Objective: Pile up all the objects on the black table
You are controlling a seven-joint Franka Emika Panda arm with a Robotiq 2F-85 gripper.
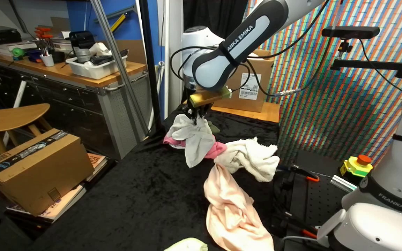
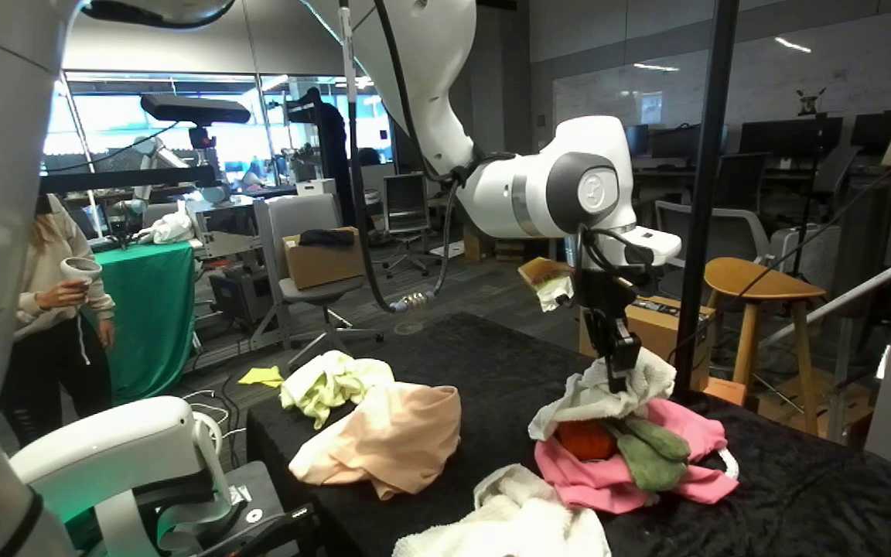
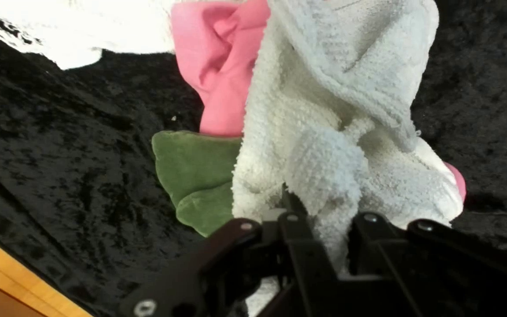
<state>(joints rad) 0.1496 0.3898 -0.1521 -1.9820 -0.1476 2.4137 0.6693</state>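
Note:
My gripper [image 1: 194,120] is shut on a white rag [image 1: 201,141], with its fabric bunched between the fingers in the wrist view. The right fingertip is hidden by cloth. The rag drapes over the pink towel [image 2: 592,483] on the black table [image 1: 134,195]. A green soft piece [image 2: 650,456] and a red-orange round thing [image 2: 586,439] show under the rag. Touching the towel's end lies a cream rag [image 1: 253,155]. The peach cloth [image 1: 232,209] stretches toward the near edge in an exterior view. Beside it is a pale yellow-green cloth [image 2: 329,383].
Behind the table's far end stands a cardboard box [image 1: 250,83] on a wooden top. A dark upright post [image 2: 708,193] rises near the gripper's end. A second white arm [image 1: 389,174] and a red stop button [image 1: 364,160] are along one side.

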